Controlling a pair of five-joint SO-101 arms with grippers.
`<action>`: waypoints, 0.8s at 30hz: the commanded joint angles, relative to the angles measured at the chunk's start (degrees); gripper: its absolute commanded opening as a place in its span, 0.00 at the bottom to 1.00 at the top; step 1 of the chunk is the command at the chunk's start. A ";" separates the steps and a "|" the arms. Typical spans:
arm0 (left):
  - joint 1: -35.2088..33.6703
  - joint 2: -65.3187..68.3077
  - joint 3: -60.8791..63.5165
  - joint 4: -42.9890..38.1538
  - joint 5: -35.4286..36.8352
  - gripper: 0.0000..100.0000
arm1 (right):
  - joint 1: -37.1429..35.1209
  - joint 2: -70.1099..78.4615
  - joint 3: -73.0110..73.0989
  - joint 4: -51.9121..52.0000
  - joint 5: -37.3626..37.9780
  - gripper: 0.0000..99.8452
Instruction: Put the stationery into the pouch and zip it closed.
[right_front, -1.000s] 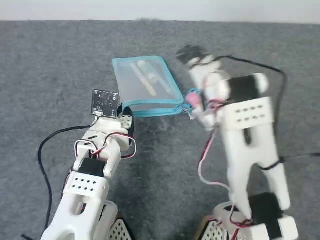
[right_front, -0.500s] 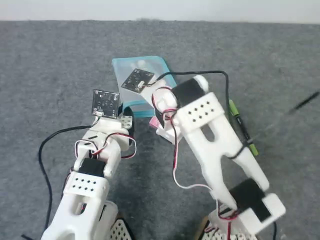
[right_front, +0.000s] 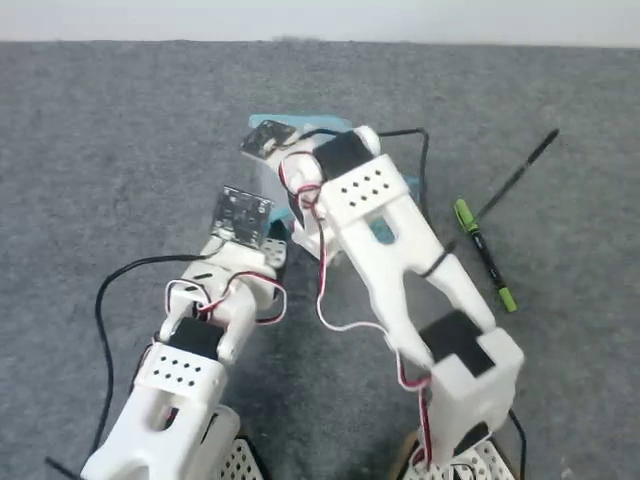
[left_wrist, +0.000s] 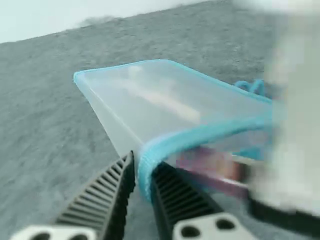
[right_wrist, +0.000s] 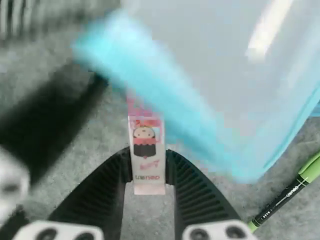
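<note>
Now the left claw (left_wrist: 143, 182) pinches the pouch (left_wrist: 165, 100) by its teal rim, while the right claw (right_wrist: 146, 172), clamped on a small pink piece (right_wrist: 146, 155), sits just at its mouth, green pen (right_front: 484, 254) well apart.

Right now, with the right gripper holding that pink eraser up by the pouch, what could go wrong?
1. The pink eraser in the right gripper sits against the blue edge of the pouch, not clearly inside. Released here, it might land on the table.
2. The left gripper pinches only the pouch rim, so a push from the right arm could pull it free.
3. The green pen lies outside on the table, and zipping now would leave it out.
</note>
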 joint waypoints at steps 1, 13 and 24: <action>2.73 -1.14 -0.84 0.09 -2.64 0.01 | 3.47 1.63 -9.14 1.63 -3.25 0.01; 4.75 -1.14 -0.75 0.09 -4.57 0.01 | 0.13 4.62 -16.18 2.07 -5.36 0.23; 4.57 -1.14 -0.75 0.09 -4.57 0.01 | 0.75 0.40 -16.44 2.33 -4.57 0.27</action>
